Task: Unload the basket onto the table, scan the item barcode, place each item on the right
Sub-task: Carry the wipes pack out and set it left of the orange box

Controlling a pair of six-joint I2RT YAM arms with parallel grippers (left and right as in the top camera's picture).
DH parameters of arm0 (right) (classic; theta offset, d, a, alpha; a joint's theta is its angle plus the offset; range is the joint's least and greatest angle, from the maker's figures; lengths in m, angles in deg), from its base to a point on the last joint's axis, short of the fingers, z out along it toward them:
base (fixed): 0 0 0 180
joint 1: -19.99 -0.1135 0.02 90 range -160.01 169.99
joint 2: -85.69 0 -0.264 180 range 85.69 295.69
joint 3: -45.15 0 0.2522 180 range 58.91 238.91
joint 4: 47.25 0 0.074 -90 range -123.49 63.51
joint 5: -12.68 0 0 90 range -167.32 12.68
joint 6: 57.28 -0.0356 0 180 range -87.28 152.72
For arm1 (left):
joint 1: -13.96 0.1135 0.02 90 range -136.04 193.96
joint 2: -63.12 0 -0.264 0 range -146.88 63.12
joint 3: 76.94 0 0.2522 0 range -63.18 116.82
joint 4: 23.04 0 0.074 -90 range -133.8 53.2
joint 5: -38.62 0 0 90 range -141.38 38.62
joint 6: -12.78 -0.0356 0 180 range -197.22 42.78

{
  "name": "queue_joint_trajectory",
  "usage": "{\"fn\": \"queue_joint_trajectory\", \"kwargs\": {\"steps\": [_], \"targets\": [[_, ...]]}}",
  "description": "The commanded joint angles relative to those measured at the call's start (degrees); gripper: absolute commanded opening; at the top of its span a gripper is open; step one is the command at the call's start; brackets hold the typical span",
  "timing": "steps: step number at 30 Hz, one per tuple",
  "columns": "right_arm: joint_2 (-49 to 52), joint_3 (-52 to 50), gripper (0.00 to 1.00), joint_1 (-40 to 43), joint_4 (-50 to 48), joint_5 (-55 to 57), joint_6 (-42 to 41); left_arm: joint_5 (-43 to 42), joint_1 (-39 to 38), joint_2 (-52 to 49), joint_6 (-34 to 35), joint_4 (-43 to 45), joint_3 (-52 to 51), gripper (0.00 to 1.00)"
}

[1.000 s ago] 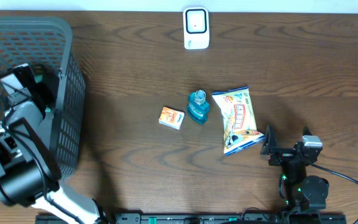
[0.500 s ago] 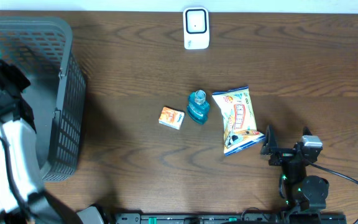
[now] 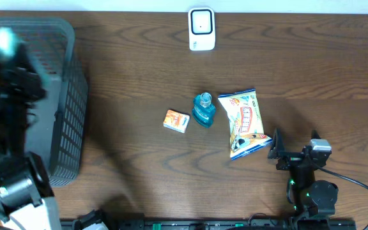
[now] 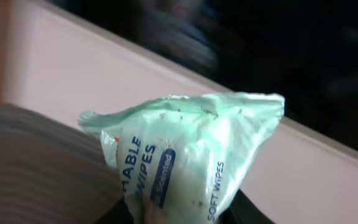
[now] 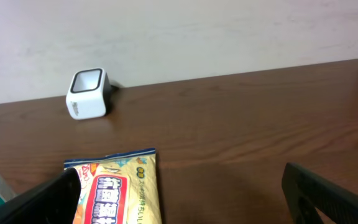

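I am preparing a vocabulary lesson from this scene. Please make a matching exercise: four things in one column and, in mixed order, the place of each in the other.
Things:
1. barcode scanner
2. teal bottle
3. pack of wipes
4. snack bag

Places:
a. held up in the left gripper
b. lying nearest the open right gripper
c. alone at the far edge of the table
d. between the small orange box and the snack bag

Pairs: 1-c, 2-d, 3-a, 4-b
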Motion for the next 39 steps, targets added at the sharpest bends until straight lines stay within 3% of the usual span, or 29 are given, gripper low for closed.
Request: {"fn": "queue_joint_trajectory", "kwargs": {"steps": [1, 7, 10, 14, 19, 22, 27, 31, 37, 38, 39], "targets": [[-0.2, -0.13, 0.99, 0.17, 0.09, 0.5, 0.81, -15.26, -6.54, -0.15, 1.73, -6.21, 0.04, 0.31], [-0.2, -0.13, 0.99, 0.17, 0.09, 0.5, 0.81, -14.47, -21.94, -1.22, -10.73, -25.46, -1.66, 0.3], [-0.2, -0.13, 0.99, 0.17, 0.09, 0.48, 0.81, -13.07, -29.07, -2.84, -16.79, -32.7, -2.97, 0.25], [-0.2, -0.13, 0.99, 0.17, 0.09, 0.5, 0.81, 0.83, -37.66, -5.51, -16.87, -35.91, -7.13, 0.23], [-0.2, -0.13, 0.99, 0.17, 0.09, 0.48, 0.81, 15.8, -44.11, -10.75, -11.54, -35.43, -13.14, 0.23], [-0.2, -0.13, 0.99, 0.17, 0.09, 0.5, 0.81, 19.69, -45.35, -14.95, -7.61, -32.06, -16.2, 0.23], [-0.2, -0.13, 0.99, 0.17, 0.09, 0.48, 0.81, 23.85, -45.29, -22.75, 2.62, -19.17, -19.32, 0.23], [-0.2, -0.13, 0.99, 0.17, 0.09, 0.48, 0.81, 24.13, -45.33, -30.8, 11.28, -9.03, -19.32, 0.23], [-0.2, -0.13, 0.99, 0.17, 0.09, 0.5, 0.81, 24.13, -45.33, -43.45, 17.64, 0.79, -19.32, 0.24], [-0.2, -0.13, 0.99, 0.17, 0.09, 0.48, 0.81, 24.11, -45.33, -44.68, 18.03, 1.38, -19.32, 0.37], [-0.2, -0.13, 0.99, 0.17, 0.09, 0.5, 0.81, 23.93, -45.33, -45.4, 18.47, 1.84, -19.32, 0.43]]}}
